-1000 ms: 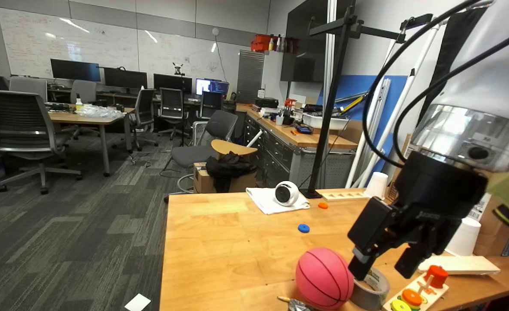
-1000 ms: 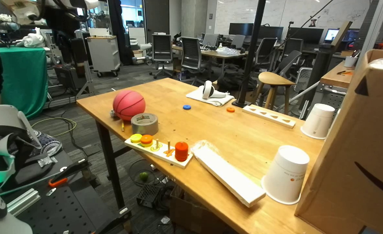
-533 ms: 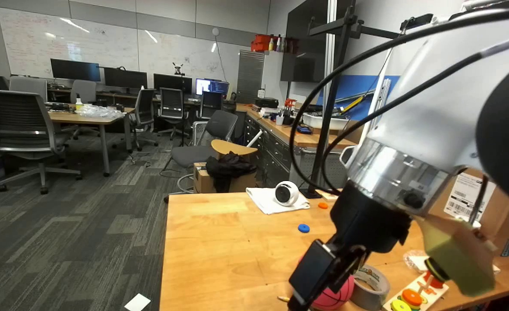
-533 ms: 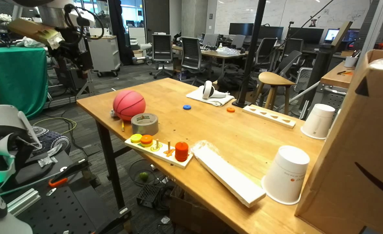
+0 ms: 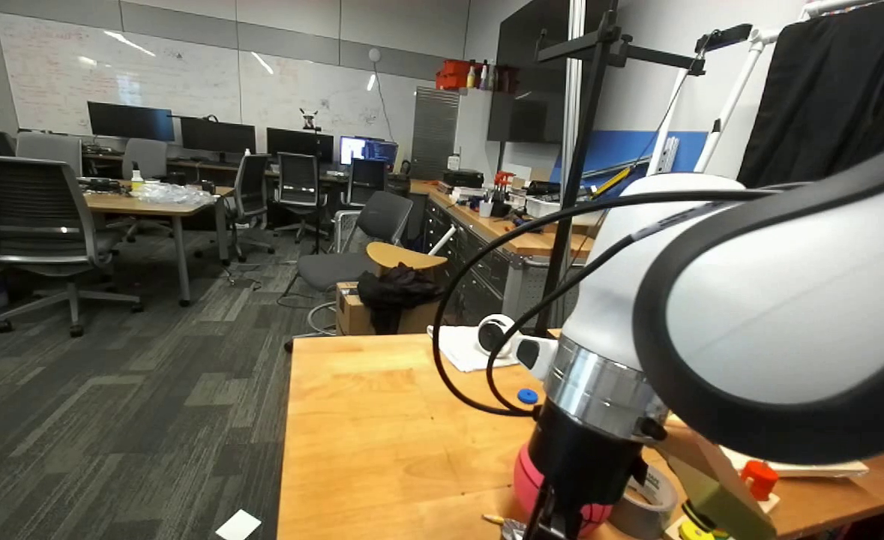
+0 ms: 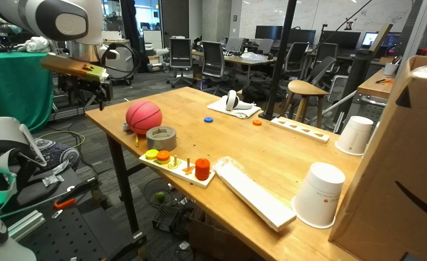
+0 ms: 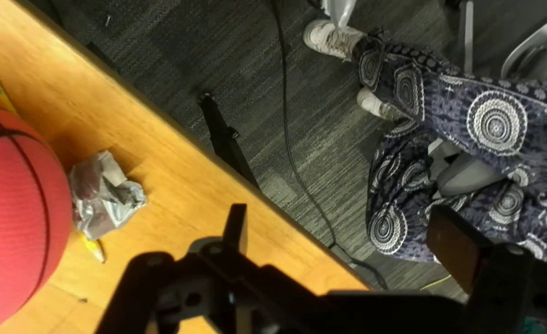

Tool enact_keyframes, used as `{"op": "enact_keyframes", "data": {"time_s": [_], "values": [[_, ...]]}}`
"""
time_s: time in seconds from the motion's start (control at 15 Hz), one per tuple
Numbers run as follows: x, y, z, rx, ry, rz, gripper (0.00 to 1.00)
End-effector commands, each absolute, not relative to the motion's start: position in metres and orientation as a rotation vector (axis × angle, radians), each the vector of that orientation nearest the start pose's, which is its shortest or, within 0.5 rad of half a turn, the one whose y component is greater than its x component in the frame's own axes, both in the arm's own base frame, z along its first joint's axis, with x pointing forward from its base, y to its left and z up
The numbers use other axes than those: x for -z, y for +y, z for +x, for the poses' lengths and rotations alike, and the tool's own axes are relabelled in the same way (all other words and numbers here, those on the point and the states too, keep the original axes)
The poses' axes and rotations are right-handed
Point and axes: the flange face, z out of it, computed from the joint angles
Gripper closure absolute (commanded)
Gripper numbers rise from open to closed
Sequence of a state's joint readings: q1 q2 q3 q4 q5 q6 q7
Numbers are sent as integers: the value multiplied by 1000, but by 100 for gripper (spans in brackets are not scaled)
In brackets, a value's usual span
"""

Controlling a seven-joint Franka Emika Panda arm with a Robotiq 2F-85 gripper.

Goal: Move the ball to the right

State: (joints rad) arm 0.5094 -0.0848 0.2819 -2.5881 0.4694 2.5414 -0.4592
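Note:
The pinkish-red ball [image 6: 143, 117] with dark seam lines rests near a table corner. In an exterior view the ball [image 5: 528, 476] is partly hidden behind the arm. In the wrist view the ball [image 7: 16, 208] is at the left edge, cut off by the frame. My gripper [image 7: 340, 227] is open, its fingers wide apart with nothing between them. It hangs over the table's edge beside the ball, not touching it. In an exterior view the gripper [image 6: 87, 101] is just left of the ball and a little higher than the tabletop.
A grey tape roll [image 6: 161, 139] stands close beside the ball. Crumpled foil [image 7: 106, 195] and a pencil [image 7: 92, 248] lie by it. A peg board with rings [image 6: 177, 168], a white block [image 6: 253, 195] and white cups [image 6: 318, 195] are on the table. A person's legs [image 7: 491, 125] show beyond the edge.
The arm has swung and lowered, bringing the gripper down beside the ball at the table's edge; it points more downward now. The ball and other table objects have not moved.

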Motion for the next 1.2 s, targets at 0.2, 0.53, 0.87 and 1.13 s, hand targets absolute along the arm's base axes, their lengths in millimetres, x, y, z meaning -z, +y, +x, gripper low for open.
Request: {"op": "enact_keyframes", "data": {"time_s": [0.2,0.53,0.87,1.13], "values": [[-290,252,392,-121,-1440,-2601,0],[-357,182,444,45,-1517,-2911,0],[-405,171,432,343,-1386,-3150,0],[-374,215,394,229,-1105,-3130,0]]}}
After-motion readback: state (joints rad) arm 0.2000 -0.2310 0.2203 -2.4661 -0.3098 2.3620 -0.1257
